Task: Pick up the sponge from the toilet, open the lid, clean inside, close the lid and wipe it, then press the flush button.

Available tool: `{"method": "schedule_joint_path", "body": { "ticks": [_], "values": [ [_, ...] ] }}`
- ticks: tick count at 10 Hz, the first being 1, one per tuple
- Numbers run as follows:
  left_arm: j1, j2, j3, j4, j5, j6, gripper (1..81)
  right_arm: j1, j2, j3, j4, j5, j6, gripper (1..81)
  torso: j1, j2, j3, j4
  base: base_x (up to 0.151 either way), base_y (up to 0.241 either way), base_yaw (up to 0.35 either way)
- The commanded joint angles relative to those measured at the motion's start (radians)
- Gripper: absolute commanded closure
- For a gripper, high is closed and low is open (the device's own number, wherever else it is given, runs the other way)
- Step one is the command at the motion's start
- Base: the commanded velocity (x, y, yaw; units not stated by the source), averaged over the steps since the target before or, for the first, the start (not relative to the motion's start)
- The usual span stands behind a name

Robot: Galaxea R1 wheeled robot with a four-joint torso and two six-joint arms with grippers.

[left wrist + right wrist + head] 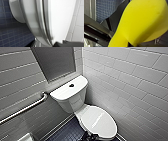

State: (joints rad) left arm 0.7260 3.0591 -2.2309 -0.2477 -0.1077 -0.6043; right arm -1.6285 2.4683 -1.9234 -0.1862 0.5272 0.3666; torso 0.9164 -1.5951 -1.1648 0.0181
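The white toilet (75, 100) stands in a corner with its lid (100, 122) down. The dark round flush button (71, 85) sits in the middle of the tank top. A dark gripper (90, 136) hangs at the lid's front edge. In the left wrist view, the lid's rim (45, 22) and the bowl (31, 25) run close by. My left gripper (46, 45) is open there, with one dark finger (30, 44) on each side. The yellow sponge (142, 22) looms large in the right wrist view, with my right gripper (132, 45) shut on it.
A metal grab bar (25, 109) runs along the left wall. White tiled wall (130, 84) stands close on the toilet's right. Dark blue floor tiles (68, 133) lie to the left of the bowl. A grey panel (53, 60) hangs above the tank.
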Motion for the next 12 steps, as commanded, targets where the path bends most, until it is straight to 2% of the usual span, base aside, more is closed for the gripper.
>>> {"method": "schedule_joint_path", "body": {
  "ticks": [1, 4, 9, 12],
  "values": [
    [-0.127, 0.007, 0.051, -0.004, 0.016, -0.02, 1.0, -0.029, -0.029, 0.014, -0.006, -0.053, 0.001, 81.1, 0.0, 0.0, 0.0, 0.0, 0.0, 0.0, 0.0],
    [-0.144, 0.015, 0.03, -0.002, 0.016, -0.046, 1.0, -0.031, -0.03, 0.018, -0.004, -0.039, 0.0, 81.1, 0.0, 0.0, 0.0, 0.0, 0.0, 0.0, 0.0],
    [-0.156, 0.081, -0.084, 0.004, 0.017, -0.052, 1.0, -0.035, -0.033, 0.026, -0.004, -0.032, 0.0, 81.1, 0.0, 0.0, 0.0, 0.0, 0.0, 0.0, 0.0],
    [-0.168, 0.05, -0.015, -0.002, 0.014, -0.052, 1.0, -0.035, -0.035, 0.031, -0.004, -0.032, 0.0, 81.1, 0.0, 0.0, 0.0, 0.0, 0.0, 0.0, 0.0]
  ]
}}
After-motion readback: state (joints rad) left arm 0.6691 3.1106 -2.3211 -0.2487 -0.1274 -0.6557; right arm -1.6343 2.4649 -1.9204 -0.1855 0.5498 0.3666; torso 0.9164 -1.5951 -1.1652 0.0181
